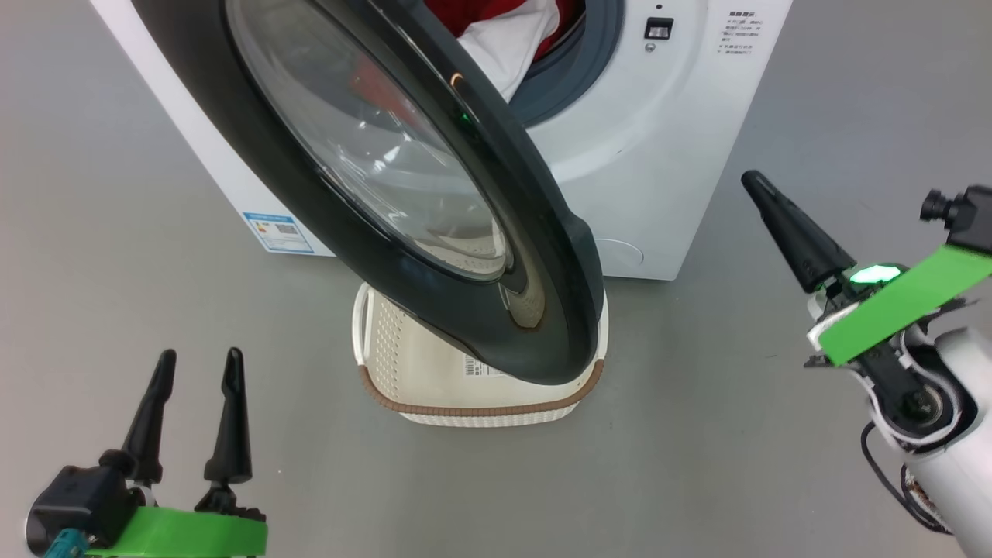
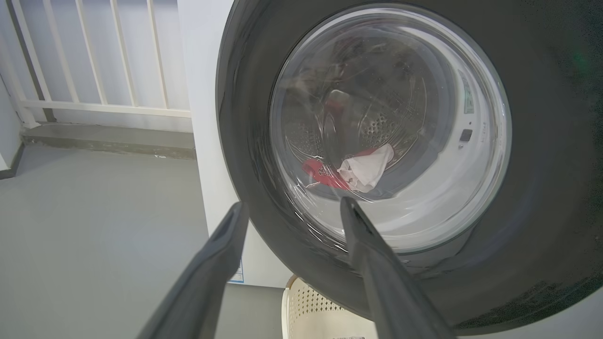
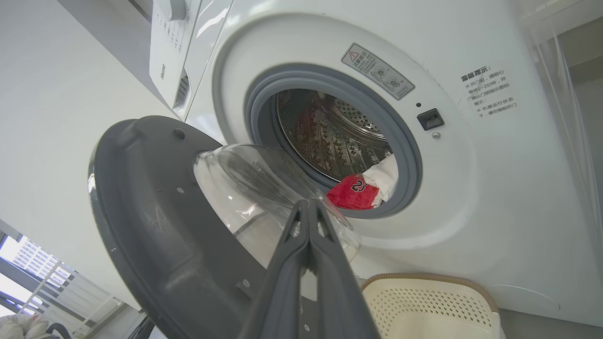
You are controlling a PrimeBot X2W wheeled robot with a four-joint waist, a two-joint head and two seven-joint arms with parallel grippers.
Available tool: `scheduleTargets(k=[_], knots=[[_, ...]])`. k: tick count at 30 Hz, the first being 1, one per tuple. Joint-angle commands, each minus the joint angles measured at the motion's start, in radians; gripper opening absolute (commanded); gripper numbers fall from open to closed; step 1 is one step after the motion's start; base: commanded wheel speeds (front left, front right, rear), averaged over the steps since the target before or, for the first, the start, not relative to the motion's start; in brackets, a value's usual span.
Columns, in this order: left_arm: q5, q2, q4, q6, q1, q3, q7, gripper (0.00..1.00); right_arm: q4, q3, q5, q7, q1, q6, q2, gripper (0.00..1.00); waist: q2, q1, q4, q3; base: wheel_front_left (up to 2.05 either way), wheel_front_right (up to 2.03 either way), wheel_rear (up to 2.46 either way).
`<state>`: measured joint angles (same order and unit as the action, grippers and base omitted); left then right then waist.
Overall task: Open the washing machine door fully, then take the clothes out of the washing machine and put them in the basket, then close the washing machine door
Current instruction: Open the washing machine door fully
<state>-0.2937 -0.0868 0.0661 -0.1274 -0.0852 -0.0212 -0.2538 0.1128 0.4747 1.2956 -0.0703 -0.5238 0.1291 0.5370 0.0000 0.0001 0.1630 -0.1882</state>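
Red and white clothes point(image 3: 360, 188): lying at the drum's front lip inside the washing machine point(image 1: 666, 155).
Washing machine door point(image 1: 434, 232): standing partly open, its free edge hanging over the basket point(image 1: 480, 407), which is sitting against the machine's front.
Bearing: the door is swinging from its hinge on the robot's left, and its free edge is pointing nearer the right arm.
Right gripper point(image 1: 756, 186): pressing its fingers together, holding nothing.
Left gripper point(image 1: 199, 358): keeping its fingers spread and empty, facing the door's outer glass.
Views: the right wrist view is looking past the door's inner side to the jersey's "23". The left wrist view is seeing the clothes through warped glass, so their amount is probably unclear.
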Motion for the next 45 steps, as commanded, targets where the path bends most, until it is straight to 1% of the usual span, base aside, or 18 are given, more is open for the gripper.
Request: scheduleTargets(k=[1,5,10,16,21,27,45], knots=[[-0.003,-0.019,-0.025,-0.003,-0.027,0.038,-0.008,1.0,-0.012,0.002,0.054,0.026,-0.024,0.002,0.015,0.0,0.0,0.0,0.004,0.0,0.0,0.0,0.0],[-0.003,-0.019,-0.025,-0.003,-0.028,0.04,-0.008,1.0,0.016,-0.014,0.173,0.109,-0.072,0.002,0.023,0.0,0.0,0.0,0.009,0.0,0.0,0.0,0.0],[-0.001,-0.019,-0.026,-0.003,-0.03,0.041,-0.008,1.0,0.05,-0.036,0.301,0.216,-0.133,0.002,0.017,0.0,0.0,0.0,0.014,-0.002,0.0,0.0,0.0],[-0.002,-0.017,-0.026,-0.003,-0.034,0.038,-0.008,1.0,0.134,-0.023,0.385,0.355,-0.199,0.002,0.002,0.0,0.0,0.0,0.024,-0.009,0.0,0.0,0.0],[-0.004,-0.015,-0.022,-0.003,-0.038,0.036,-0.008,1.0,0.199,0.015,0.405,0.449,-0.25,0.002,-0.029,0.0,0.0,0.0,0.035,-0.012,0.0,0.0,0.0],[-0.005,-0.012,-0.018,-0.003,-0.038,0.034,-0.008,1.0,0.226,0.041,0.42,0.513,-0.272,0.002,-0.065,0.0,0.0,0.0,0.049,-0.007,0.0,0.0,0.0],[-0.003,-0.01,-0.006,-0.003,-0.026,0.025,-0.008,1.0,0.238,0.069,0.434,0.628,-0.225,0.002,-0.134,0.0,0.0,0.0,0.068,0.017,0.0,0.0,0.0]])
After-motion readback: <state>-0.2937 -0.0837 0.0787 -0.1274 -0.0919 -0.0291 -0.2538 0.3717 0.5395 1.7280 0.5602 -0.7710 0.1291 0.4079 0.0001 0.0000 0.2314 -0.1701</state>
